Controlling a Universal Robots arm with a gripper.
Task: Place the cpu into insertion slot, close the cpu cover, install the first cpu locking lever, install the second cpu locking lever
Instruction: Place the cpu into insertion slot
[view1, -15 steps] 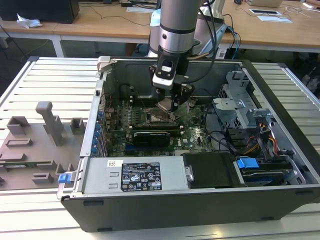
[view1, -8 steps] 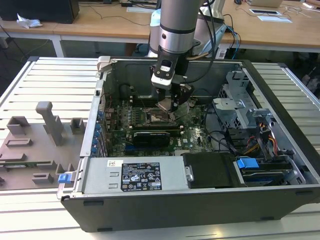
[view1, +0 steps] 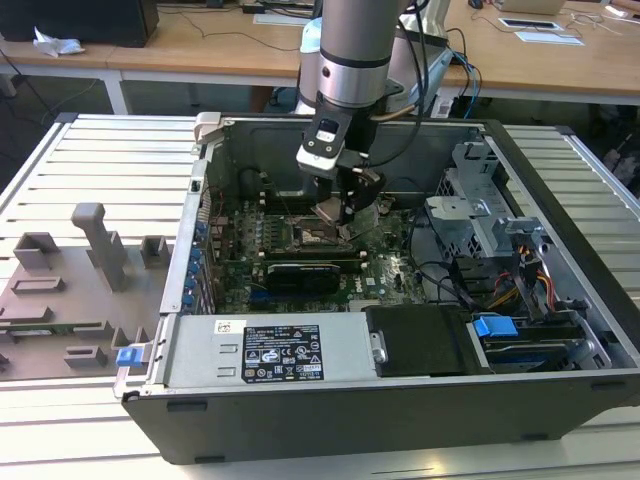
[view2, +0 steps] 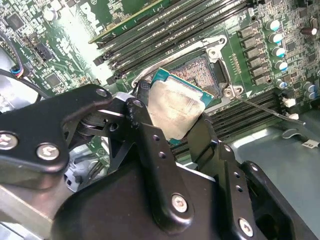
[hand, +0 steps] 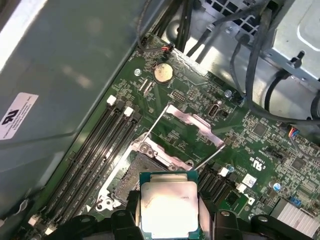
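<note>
My gripper (view1: 337, 203) is shut on the cpu (view2: 175, 107), a flat square chip with a pale metal top and a green edge. It hangs tilted a little above the green motherboard (view1: 392, 268). The black fingers (view2: 141, 117) clamp two opposite sides of the cpu (hand: 167, 206). Just beyond the chip lies the insertion slot (hand: 131, 175), a dark square socket with a silvery rim, uncovered. The insertion slot (view2: 199, 67) is partly hidden by the chip. The cpu cover (hand: 194, 122) stands swung up past the socket. Two thin locking levers (hand: 154, 124) stick up beside it.
The board lies inside an open black computer case (view1: 300, 400). Long black memory slots (hand: 95, 150) run beside the socket. Cables and a drive cage (view1: 480, 215) fill the case on the exterior view's right. A grey fixture plate (view1: 70, 290) lies outside on the exterior view's left.
</note>
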